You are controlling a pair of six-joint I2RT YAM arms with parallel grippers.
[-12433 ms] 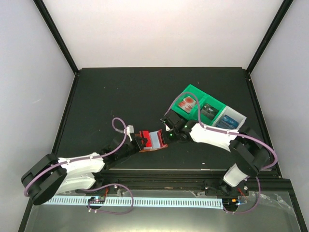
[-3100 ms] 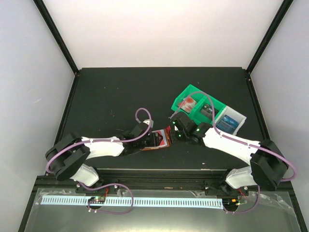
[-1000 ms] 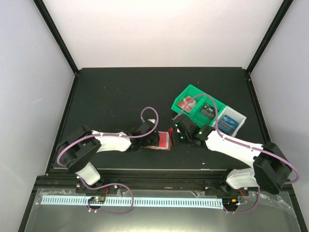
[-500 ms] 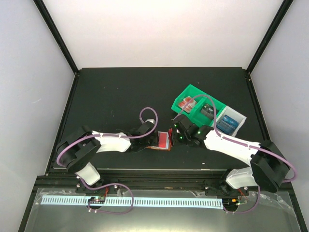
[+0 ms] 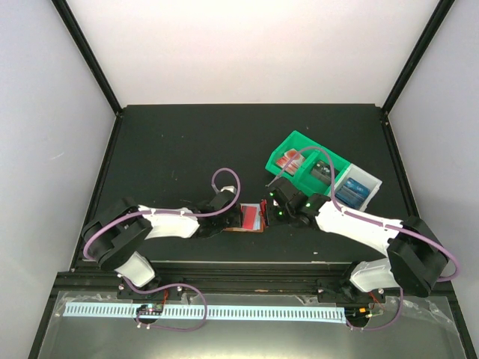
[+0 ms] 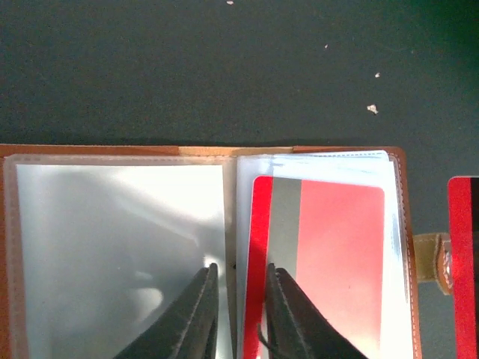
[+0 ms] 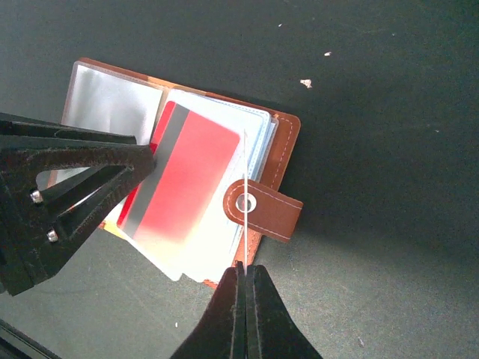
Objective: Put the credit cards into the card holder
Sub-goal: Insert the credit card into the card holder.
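Pinches in the right tool (image 7: 241, 273) a red credit card (image 6: 465, 262) edge-on, long axis straight ahead over the snap tab (image 7: 263, 209) of the open card holder (image 7: 287, 129), sleeves (image 7: 112, 101) just leftward, fold (image 6: 230, 224) beneath the narrowly spread left tool (image 6: 239, 273).

The card holder (image 7: 287, 138) was brown leather, smooth, with pale stitching and a shiny metal snap (image 7: 244, 203) on its tab. Its clear plastic sleeves (image 6: 112, 224) glared glossy. The red card (image 6: 340, 239) was smooth plastic. The table (image 6: 224, 67) was dark, matt, flecked.
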